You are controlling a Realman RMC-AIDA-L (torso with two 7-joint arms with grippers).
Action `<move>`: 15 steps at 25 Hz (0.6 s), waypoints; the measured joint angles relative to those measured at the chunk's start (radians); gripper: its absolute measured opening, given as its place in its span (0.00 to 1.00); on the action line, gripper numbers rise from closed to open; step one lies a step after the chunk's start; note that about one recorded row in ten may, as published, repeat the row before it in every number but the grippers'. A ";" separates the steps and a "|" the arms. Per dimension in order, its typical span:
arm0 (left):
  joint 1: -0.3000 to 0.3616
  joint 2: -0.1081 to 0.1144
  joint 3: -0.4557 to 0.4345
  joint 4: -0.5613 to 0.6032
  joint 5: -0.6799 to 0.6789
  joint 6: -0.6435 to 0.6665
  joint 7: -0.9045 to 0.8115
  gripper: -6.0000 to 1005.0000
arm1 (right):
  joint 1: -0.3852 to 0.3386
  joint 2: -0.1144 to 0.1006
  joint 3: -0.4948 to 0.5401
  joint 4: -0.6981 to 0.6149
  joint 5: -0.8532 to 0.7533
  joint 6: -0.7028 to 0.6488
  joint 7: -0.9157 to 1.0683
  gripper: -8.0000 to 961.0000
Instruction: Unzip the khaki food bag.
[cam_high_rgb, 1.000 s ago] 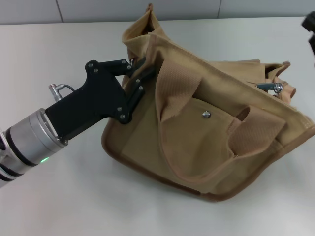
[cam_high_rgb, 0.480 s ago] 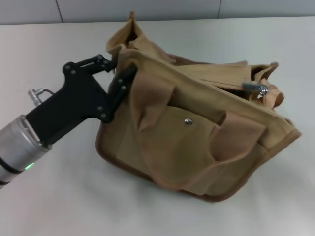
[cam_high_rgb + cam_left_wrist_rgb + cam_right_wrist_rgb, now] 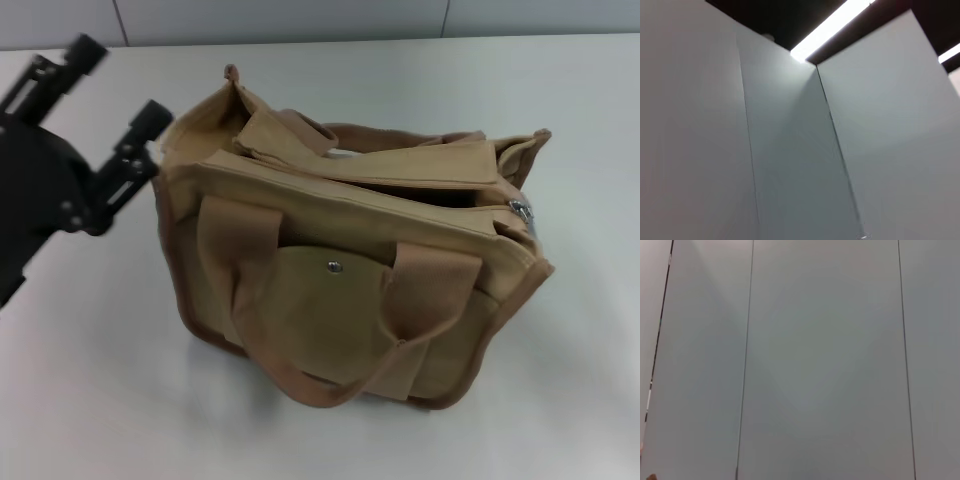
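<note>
The khaki food bag (image 3: 340, 290) stands on the white table (image 3: 90, 400) in the head view, front pocket with a silver snap stud (image 3: 334, 266) facing me. One wide handle hangs over its front. Along the top the zipper seam gapes, and the metal zipper pull (image 3: 520, 210) sits at the bag's right end. My left gripper (image 3: 118, 82) hovers just left of the bag's upper left corner, open and apart from the fabric. The right gripper is out of view. Both wrist views show mostly grey wall panels.
A grey wall (image 3: 300, 18) runs along the far edge of the table. Bare tabletop lies on all sides of the bag.
My left gripper let go of the bag's left end and pulled back to the left. The bag dropped from its tilted, lifted pose and now stands level, farther left.
</note>
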 joint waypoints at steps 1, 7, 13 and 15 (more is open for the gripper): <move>0.005 0.000 0.001 0.023 0.001 0.008 -0.041 0.54 | 0.000 0.000 0.000 0.000 0.000 -0.005 0.000 0.63; 0.017 0.024 0.188 0.212 0.067 0.013 -0.306 0.76 | -0.012 -0.002 -0.008 -0.017 -0.044 -0.120 0.000 0.64; 0.007 0.070 0.422 0.298 0.196 0.012 -0.413 0.83 | -0.038 -0.002 -0.010 -0.081 -0.229 -0.318 0.003 0.74; 0.007 0.070 0.427 0.299 0.214 0.010 -0.417 0.84 | -0.032 -0.003 -0.012 -0.111 -0.352 -0.372 0.005 0.78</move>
